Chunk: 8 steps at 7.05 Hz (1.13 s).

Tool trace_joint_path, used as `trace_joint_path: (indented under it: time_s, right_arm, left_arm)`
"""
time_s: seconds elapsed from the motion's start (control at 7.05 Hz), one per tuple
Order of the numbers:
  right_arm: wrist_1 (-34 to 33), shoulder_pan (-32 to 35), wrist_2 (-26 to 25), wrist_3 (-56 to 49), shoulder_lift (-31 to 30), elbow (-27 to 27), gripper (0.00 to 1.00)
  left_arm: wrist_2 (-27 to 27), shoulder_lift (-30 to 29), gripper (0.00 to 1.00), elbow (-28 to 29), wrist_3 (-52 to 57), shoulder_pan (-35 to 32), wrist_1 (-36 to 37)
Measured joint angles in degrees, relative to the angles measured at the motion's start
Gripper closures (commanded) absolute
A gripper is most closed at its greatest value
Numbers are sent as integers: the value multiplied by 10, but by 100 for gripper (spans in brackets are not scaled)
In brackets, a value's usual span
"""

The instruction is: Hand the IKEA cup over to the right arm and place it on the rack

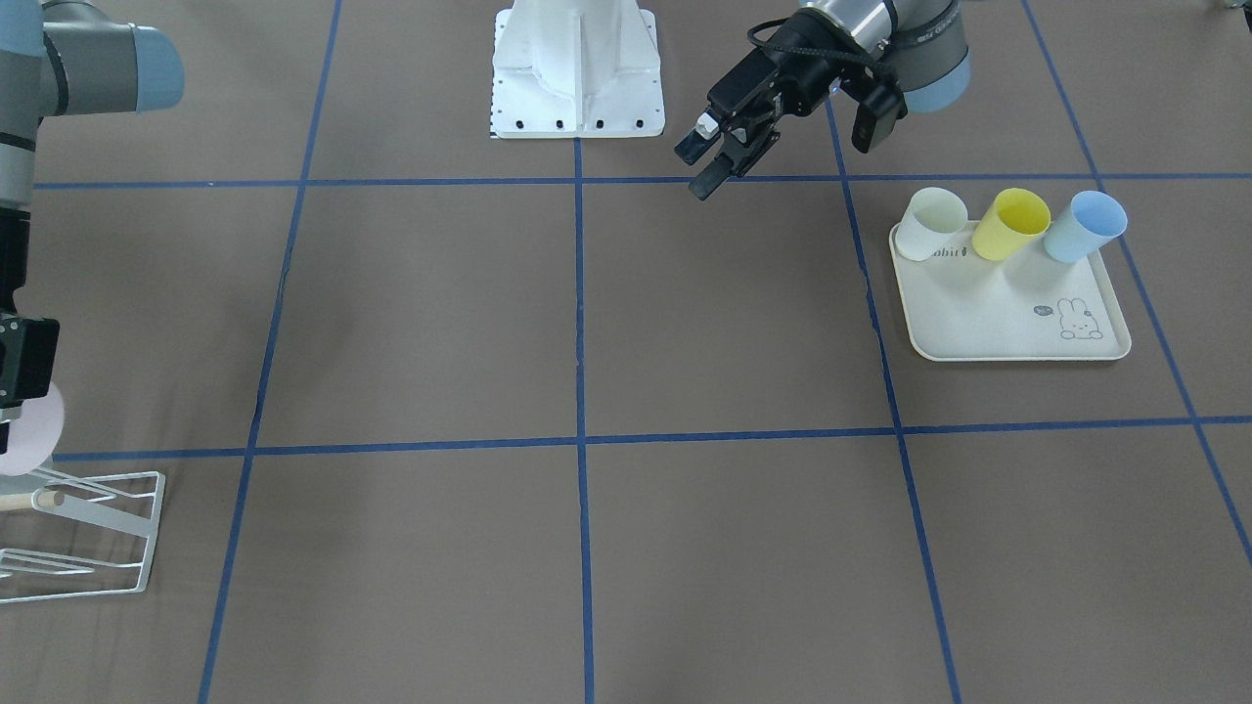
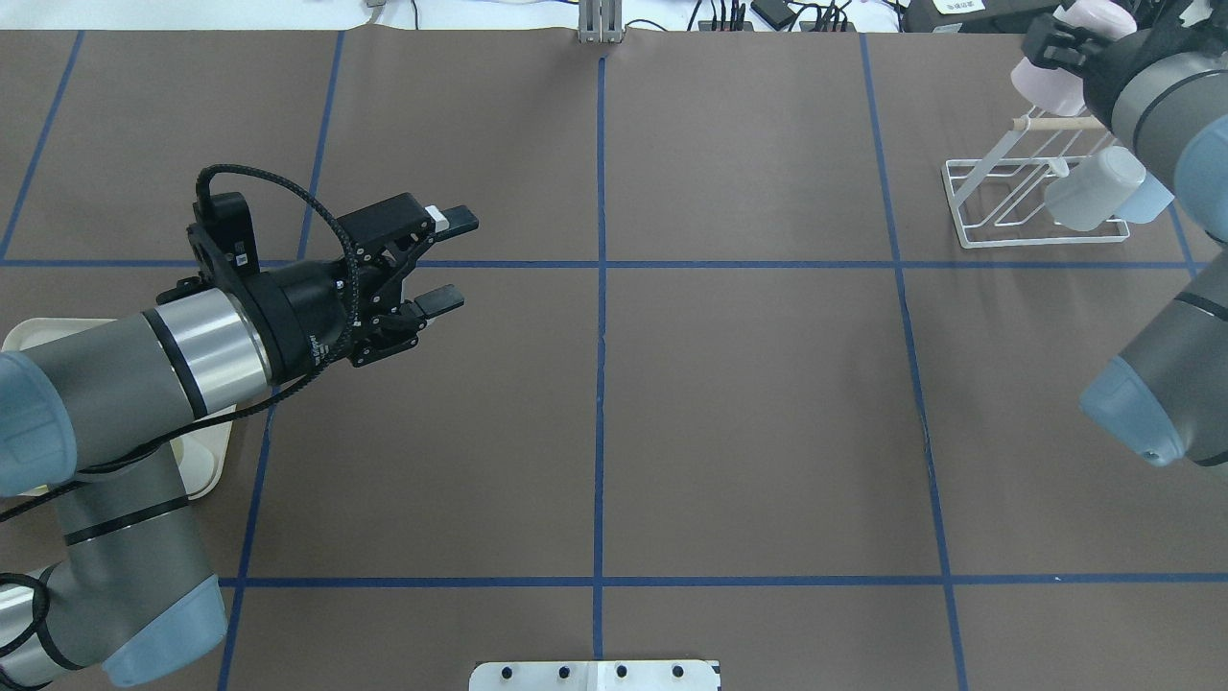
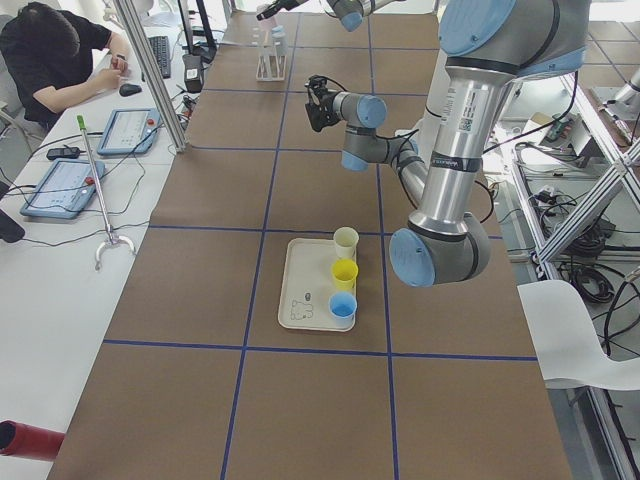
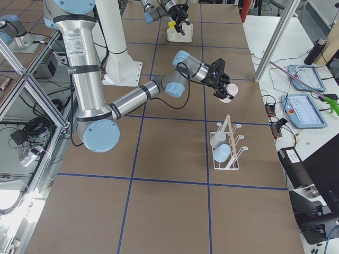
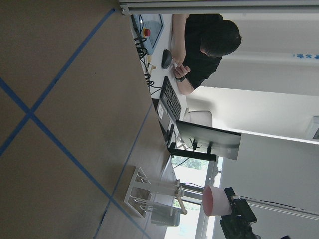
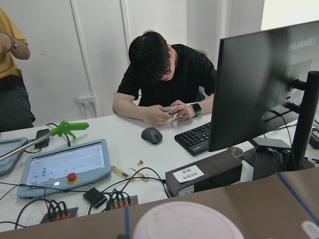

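Observation:
My right gripper (image 2: 1068,46) is shut on a pale pink IKEA cup (image 2: 1049,84) and holds it in the air just beyond the far end of the white wire rack (image 2: 998,202). The exterior right view shows the same cup (image 4: 229,93) in that gripper (image 4: 222,85), above the rack (image 4: 229,159). From the right wrist, only the cup's rim (image 6: 185,222) shows at the bottom edge. Two pale cups (image 2: 1096,188) sit on the rack's prongs. My left gripper (image 2: 453,261) is open and empty over the table's left half, well away from the rack.
A cream rabbit-print tray (image 1: 988,328) holds a white cup (image 1: 929,225), a yellow cup (image 1: 1012,225) and a blue cup (image 1: 1084,227), just below the left arm. The robot's white base (image 1: 577,78) stands at the table's edge. A person (image 6: 164,74) sits at the desk beyond the rack.

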Motion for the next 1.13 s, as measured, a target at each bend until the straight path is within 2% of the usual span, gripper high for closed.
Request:
trace_joint_path:
  time_s: [0.43, 1.13]
  right_arm:
    - [7, -34, -59, -22, -15, -39, 100]
    - [39, -52, -72, -23, -39, -66, 100]
  left_arm:
    - [-2, 12, 0, -6, 10, -1, 10]
    - [-3, 13, 0, -6, 10, 1, 10]
